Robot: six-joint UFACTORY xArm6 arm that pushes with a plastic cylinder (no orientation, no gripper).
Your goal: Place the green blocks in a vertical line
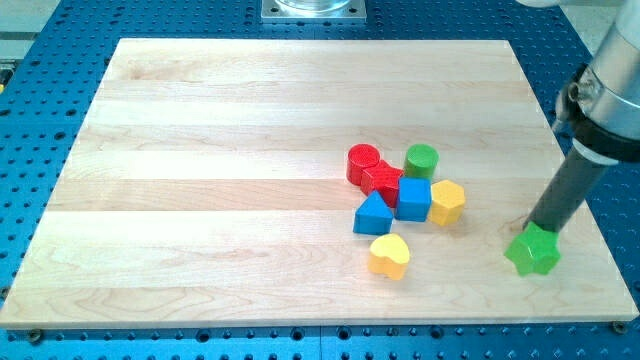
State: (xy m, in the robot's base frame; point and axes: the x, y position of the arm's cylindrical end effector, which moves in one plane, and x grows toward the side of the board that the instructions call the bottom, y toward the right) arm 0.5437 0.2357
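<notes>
A green cylinder (421, 160) stands at the view's right of centre, at the upper right of a cluster of blocks. A green star-shaped block (532, 251) lies apart near the board's right edge, lower down. My tip (540, 231) is the end of the dark rod coming down from the view's upper right. It touches the top edge of the green star block, far to the right and below the green cylinder.
The cluster holds a red cylinder (363, 162), a red block (382, 181), a blue cube (414, 198), a blue triangular block (372, 215), a yellow block (447, 202) and a yellow heart (389, 256). The wooden board (200, 150) lies on a blue perforated table.
</notes>
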